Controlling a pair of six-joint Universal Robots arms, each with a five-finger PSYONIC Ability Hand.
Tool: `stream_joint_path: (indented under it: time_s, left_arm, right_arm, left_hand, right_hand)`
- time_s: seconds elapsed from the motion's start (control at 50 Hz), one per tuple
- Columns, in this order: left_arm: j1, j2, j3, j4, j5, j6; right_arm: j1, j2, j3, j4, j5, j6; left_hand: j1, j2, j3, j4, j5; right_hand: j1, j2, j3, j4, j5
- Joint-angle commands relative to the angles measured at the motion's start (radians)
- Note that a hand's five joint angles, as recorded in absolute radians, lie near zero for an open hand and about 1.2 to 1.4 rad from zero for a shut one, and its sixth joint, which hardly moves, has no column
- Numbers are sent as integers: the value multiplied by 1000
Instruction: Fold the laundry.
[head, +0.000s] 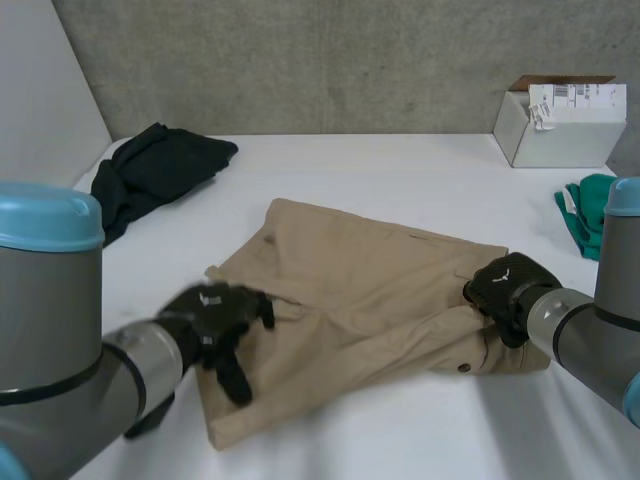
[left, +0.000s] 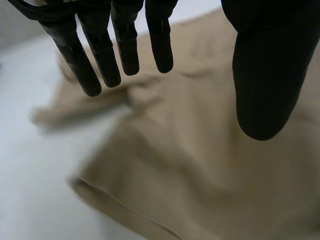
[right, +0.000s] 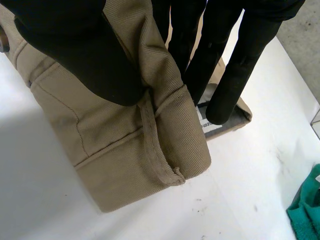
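The right hand hides part of the waistband of the khaki shorts, which lie mid-worktop; its thumb and fingers are clamped on that band. The left hand, blurred, hangs over the leg end, fingers straight and apart. A green cloth is cut off at the right edge. A black garment lies at the far left corner, a white box at the far right; bare worktop runs along the near edge

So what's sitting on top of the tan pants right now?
The right hand pinches the waistband of the tan pants, thumb on top; the left hand hangs open over one leg. Whatever lies beneath them is covered.
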Motion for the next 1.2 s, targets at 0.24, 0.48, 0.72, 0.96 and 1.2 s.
stream_joint_path:
  time_s: [0.24, 0.48, 0.72, 0.96, 1.2]
  left_arm:
    - [-41, 37, -66, -123, 75, -73]
    - [-92, 105, -73, -114, 69, -119]
    - [-123, -21, -103, 46, -74, -115]
    - [-146, -182, -53, 122, -164, -104]
    - [-71, -147, 173, 164, -172, 32]
  right_arm:
    - [9, 34, 6, -18, 9, -12]
    - [14, 40, 12, -51, 14, -9]
    - [9, 37, 6, -50, 16, -3]
    - [9, 32, 6, -51, 16, -1]
    - [13, 23, -32, -39, 16, -38]
  left_hand:
    - [-81, -53, -60, -44, -41]
    - [-113, -85, -93, -76, -73]
    - [-99, -71, -78, -62, -59]
    - [828, 856, 849, 865, 868]
    - [943, 971, 964, 980, 983]
  right_hand:
    - [252, 174, 172, 173, 205]
    - [252, 174, 172, 173, 205]
    - [252, 174, 172, 173, 205]
    - [252, 174, 172, 173, 205]
    - [252, 174, 172, 173, 205]
